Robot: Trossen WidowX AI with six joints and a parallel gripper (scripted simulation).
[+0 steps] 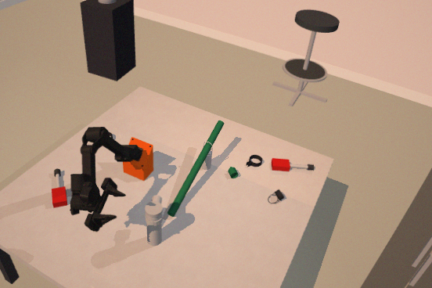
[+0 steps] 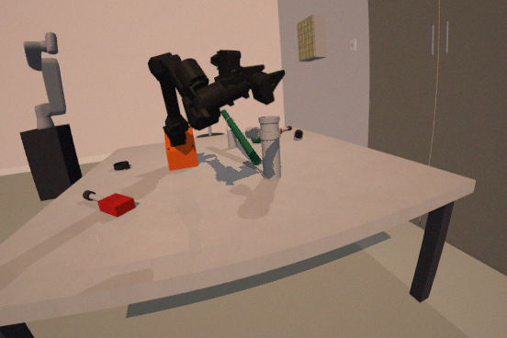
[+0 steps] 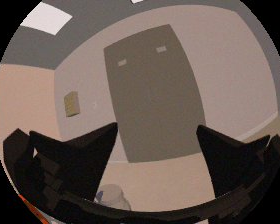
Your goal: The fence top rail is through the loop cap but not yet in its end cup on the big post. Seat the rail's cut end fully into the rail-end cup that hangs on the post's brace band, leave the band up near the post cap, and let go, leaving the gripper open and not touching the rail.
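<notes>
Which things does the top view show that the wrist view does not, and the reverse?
Only the top view: the green rail, the stool and two red-handled tools.

Only the wrist view: the ceiling lamp and the grid-faced wall box.

Both: the gripper, open, and the big post.
</notes>
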